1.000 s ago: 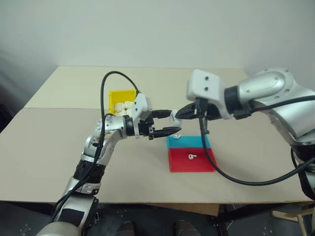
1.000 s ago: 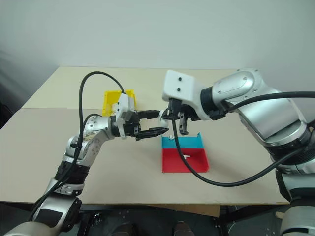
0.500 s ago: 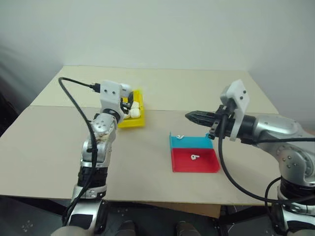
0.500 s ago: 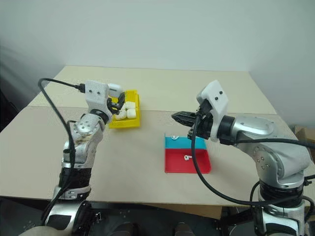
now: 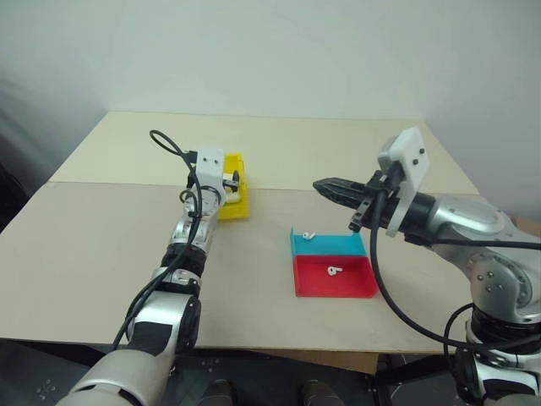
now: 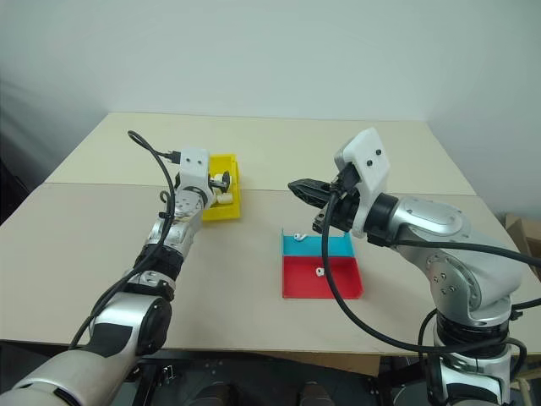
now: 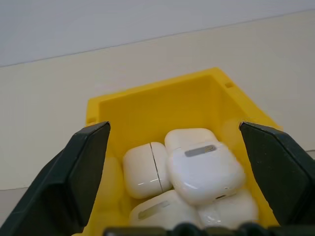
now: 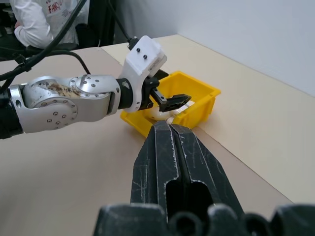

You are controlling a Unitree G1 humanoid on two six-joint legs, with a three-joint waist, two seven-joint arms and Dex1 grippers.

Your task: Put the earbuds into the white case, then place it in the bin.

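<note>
Both arms have parted since a second ago, when the two grippers met over the middle of the counter [image 5: 101, 254] with a white case between them. Now the left gripper [image 7: 182, 172] hangs over the bin [image 7: 147, 101], its fingers [image 7: 81, 167] spread wide on either side of the white cases and holding nothing. Half a second ago this gripper was already at the bin; since then the arm has stretched out straighter along the counter.

Yellow and rectangular, the bin sits toward the far left of the counter with its long axis running away from the robot. Inside it the white case [image 7: 204, 169] lies on top of the pile, lid closed, its seam and hinge plate facing up toward the camera, long axis roughly across the bin. Other closed cases [image 7: 143, 169] lie beside and under it, touching it.

Over on the other side, the right gripper [image 8: 172, 162] is clenched tight with nothing between its fingers, held level above the counter and pointing toward the bin from well apart.

Below it lies the red-and-teal tray [image 5: 334, 275]. One earbud [image 5: 332, 271] rests on the red half, another earbud [image 5: 309, 235] on the teal half near the far left corner; which way their stems point is too small to tell.
</note>
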